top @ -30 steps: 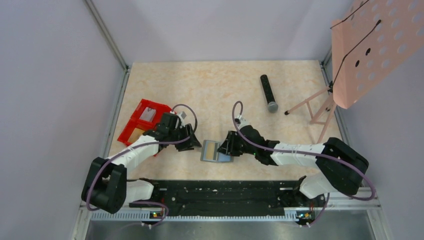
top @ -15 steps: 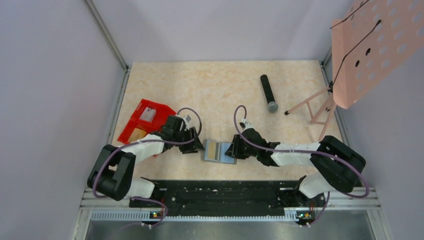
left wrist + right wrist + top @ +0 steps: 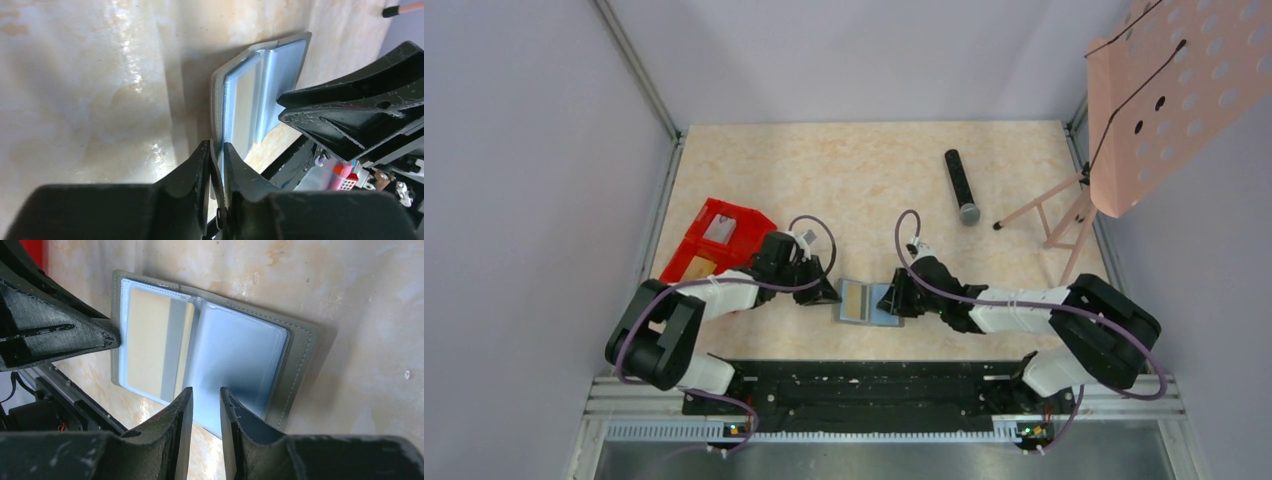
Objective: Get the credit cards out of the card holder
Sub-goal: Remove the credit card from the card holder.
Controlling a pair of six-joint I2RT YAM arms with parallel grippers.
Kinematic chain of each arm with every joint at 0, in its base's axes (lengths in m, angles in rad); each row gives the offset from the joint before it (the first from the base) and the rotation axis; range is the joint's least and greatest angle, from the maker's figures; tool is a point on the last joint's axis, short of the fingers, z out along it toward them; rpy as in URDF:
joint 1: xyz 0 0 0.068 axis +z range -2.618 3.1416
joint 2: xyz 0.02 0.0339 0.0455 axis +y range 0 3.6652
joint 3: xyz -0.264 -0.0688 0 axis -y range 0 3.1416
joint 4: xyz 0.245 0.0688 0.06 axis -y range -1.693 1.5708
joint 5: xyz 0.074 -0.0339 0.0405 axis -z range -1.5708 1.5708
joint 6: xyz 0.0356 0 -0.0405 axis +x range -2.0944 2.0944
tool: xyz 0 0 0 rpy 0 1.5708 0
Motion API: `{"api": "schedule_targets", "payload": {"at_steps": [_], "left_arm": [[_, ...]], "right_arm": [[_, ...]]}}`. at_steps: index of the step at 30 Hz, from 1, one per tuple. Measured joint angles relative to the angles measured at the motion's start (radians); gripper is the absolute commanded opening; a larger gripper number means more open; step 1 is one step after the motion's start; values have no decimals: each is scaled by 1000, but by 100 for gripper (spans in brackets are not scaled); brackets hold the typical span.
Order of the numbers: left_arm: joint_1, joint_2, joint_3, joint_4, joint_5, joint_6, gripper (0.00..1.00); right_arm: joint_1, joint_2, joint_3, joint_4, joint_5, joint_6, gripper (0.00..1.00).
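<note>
Red two-compartment bin (image 3: 742,215) sits at the far left. Just right of it, my left gripper (image 3: 216,152) has its jaws drawn narrow on the left edge of the card holder (image 3: 240,350), pinching that flap. The grey holder lies open on the table (image 3: 874,180), close to the near edge and about midway across, with its pale blue panels up and a gripper on each side. A tan card (image 3: 145,340) shows in the left pocket, and two others lie in the red bin. My right gripper (image 3: 206,392) sits over the right panel with narrow jaws, but I cannot tell whether it grips the panel or only rests there. I judge this to be the gripping step, before the holder is folded shut. Next, both hands must bring the two panels together until the holder stands closed between them.
</note>
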Motion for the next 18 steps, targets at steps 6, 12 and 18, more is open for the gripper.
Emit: {"api": "schedule_targets", "payload": {"at_steps": [6,12,18], "left_arm": [[-5,-1,-30,82,60,-58,1],[-24,-43,-52,100,64,-96,0],[-61,-116,-64,106,40,-129,0]], "right_arm": [[-1,-56,0,-17,-3,-11,41],[5,-123,5,-18,-5,-9,52],[41,-106,36,-18,2,3,63]]}}
